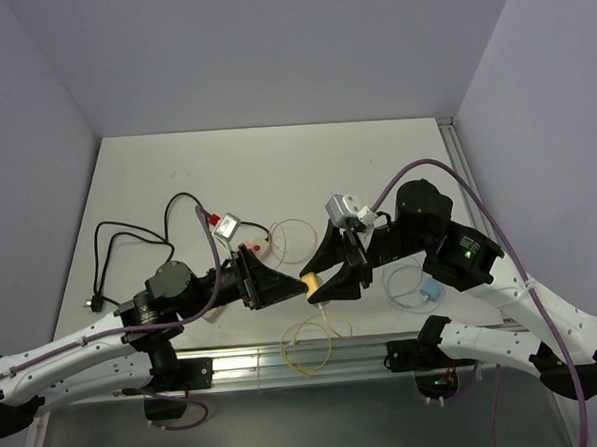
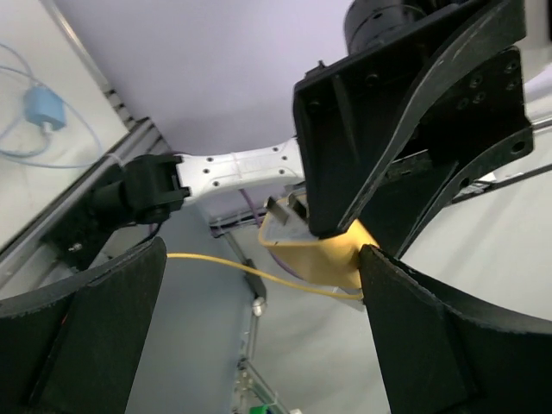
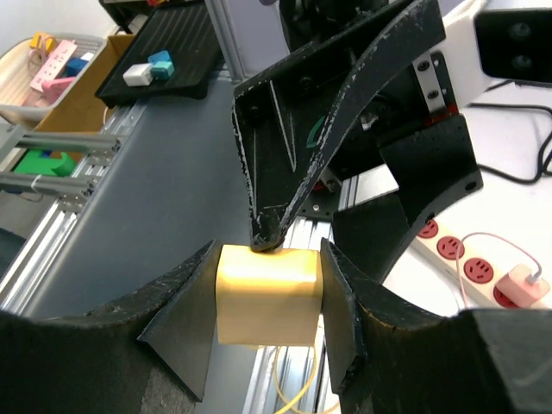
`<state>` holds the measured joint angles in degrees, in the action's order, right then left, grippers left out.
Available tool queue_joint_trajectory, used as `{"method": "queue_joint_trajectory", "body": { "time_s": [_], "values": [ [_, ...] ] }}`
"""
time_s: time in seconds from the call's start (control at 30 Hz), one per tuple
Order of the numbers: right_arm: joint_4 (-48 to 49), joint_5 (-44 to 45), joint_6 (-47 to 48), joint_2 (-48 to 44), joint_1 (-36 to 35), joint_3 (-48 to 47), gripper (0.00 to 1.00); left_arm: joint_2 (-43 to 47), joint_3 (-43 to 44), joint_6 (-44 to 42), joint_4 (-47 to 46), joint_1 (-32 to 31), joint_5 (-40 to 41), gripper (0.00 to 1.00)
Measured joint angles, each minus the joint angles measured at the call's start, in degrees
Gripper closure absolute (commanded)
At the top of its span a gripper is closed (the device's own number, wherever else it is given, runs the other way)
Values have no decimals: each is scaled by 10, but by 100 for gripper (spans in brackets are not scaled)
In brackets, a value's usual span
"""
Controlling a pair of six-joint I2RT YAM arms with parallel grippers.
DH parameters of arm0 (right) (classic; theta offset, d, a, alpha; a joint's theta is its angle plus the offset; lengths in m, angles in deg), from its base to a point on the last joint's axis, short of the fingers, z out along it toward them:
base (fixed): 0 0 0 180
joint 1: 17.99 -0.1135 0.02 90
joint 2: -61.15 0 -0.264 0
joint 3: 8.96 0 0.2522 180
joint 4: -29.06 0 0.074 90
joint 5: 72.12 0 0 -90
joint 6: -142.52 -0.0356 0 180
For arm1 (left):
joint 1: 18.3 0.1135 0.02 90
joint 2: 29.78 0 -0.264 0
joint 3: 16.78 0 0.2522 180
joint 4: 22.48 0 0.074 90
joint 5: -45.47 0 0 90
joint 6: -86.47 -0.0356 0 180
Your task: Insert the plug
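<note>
Right wrist: right fingers [image 3: 181,321] clamp yellow plug [image 3: 267,297], seemingly.

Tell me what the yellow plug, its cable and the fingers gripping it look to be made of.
The yellow plug looks like smooth moulded plastic: slight sheen, rounded edges. Its cable seems a thin rubbery plastic sheath, hanging in a loose curve. The right tool's fingers are matte black with grainy faces, probably printed plastic.

one left pincer [image 2: 263,252] and one right pincer [image 3: 267,259], one yellow plug [image 2: 323,259], one white power strip [image 3: 448,247], one blue adapter [image 2: 43,105]
</note>
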<state>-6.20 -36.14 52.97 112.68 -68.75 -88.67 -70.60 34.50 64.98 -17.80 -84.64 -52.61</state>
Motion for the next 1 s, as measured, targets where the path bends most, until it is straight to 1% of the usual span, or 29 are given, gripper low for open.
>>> {"method": "queue_joint_trajectory", "body": {
  "time_s": [0.1, 0.3, 0.5, 0.7, 0.73, 0.8, 0.83, 0.9, 0.93, 0.97, 1.0],
  "values": [
    [7, 0, -1, 1, 0, 0, 100, -10, -7, 19, -38, 0, -12, 1],
    [13, 4, -1, 1, 0, 0, 100, -14, -38, 62, -120, 10, -36, 4],
    [16, 8, -1, 1, 0, 0, 100, -57, -60, 115, -216, 16, -75, 9],
    [27, 8, -2, 1, -1, 5, 100, -96, -64, 155, -282, 17, -101, 20],
    [28, 8, -2, 1, -1, 7, 100, -97, -64, 158, -286, 18, -101, 27],
    [30, 10, -2, 1, -1, 9, 100, -97, -64, 168, -298, 18, -101, 38],
    [30, 11, -2, 1, -1, 10, 100, -96, -64, 170, -305, 18, -100, 53],
    [40, 11, 3, -1, -2, 12, 100, -97, -68, 181, -309, 19, -98, 67],
    [42, 11, 8, -2, -2, 14, 100, -97, -69, 190, -313, 19, -98, 86],
    [45, 10, 13, -4, -4, 15, 99, -98, -70, 200, -317, 20, -98, 98],
    [45, 11, 19, -4, -4, 15, 80, -100, -71, 210, -324, 20, -99, 100]
  ]
}}
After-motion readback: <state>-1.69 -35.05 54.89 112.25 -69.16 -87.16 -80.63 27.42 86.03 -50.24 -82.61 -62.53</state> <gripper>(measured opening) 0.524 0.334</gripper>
